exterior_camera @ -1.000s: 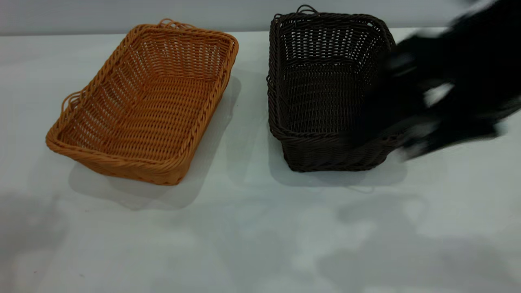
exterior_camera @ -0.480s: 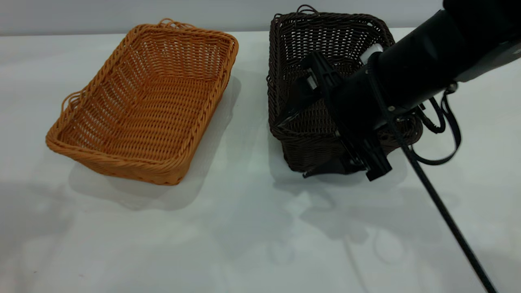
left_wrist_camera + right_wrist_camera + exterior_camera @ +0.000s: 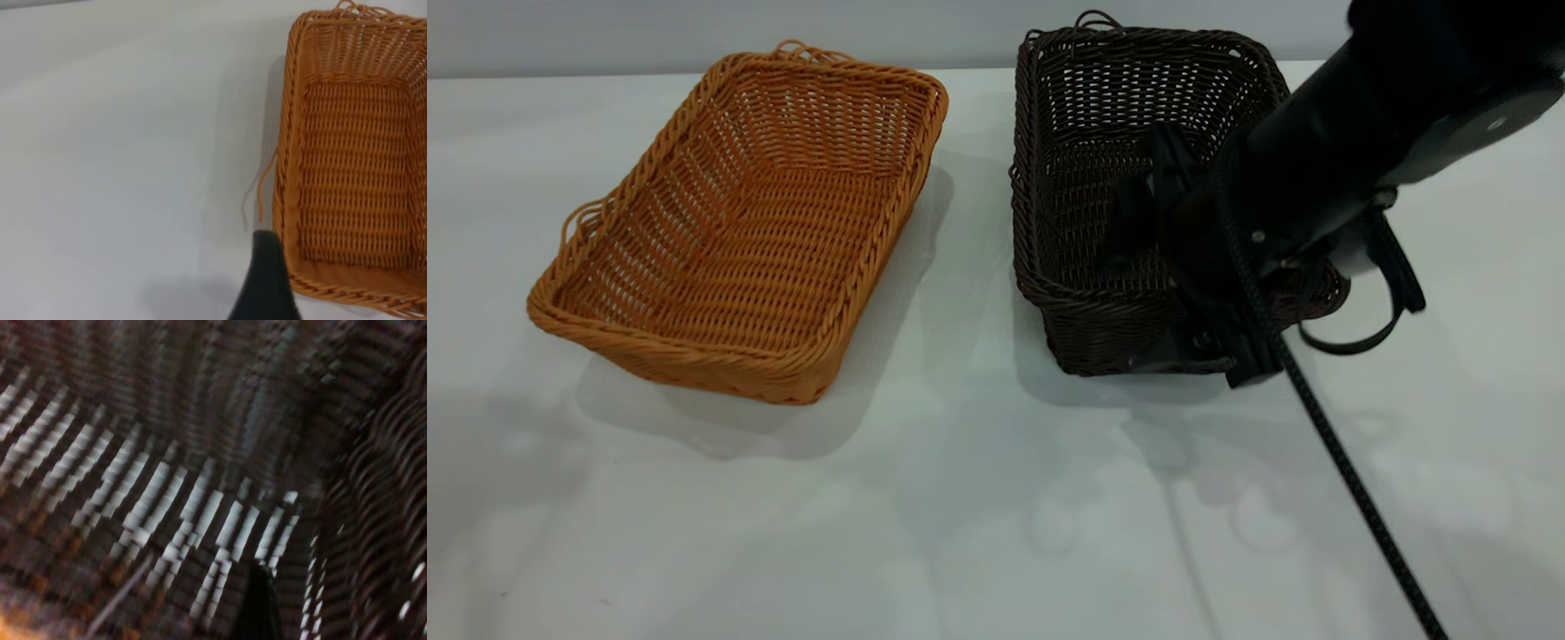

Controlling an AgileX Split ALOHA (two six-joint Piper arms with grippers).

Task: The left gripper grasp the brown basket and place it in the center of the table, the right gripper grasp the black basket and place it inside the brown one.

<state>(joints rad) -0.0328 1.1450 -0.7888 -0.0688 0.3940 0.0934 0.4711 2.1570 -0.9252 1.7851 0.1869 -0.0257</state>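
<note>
1. Right claw (image 3: 1152,284) at the middle of the near side of the black basket (image 3: 1089,178), one finger inside, the other outside the near wall; jaws apart astride the rim, not yet pressed shut.
2. Black basket standing upright on the white desk (image 3: 960,498), toward the far edge, right of centre.
3. Brown basket (image 3: 747,222) resting on the desk to the left, apart from the black one.
4. Left claw (image 3: 267,287) shown only as one dark finger tip just beside the brown basket's corner; opening cannot be told.
</note>
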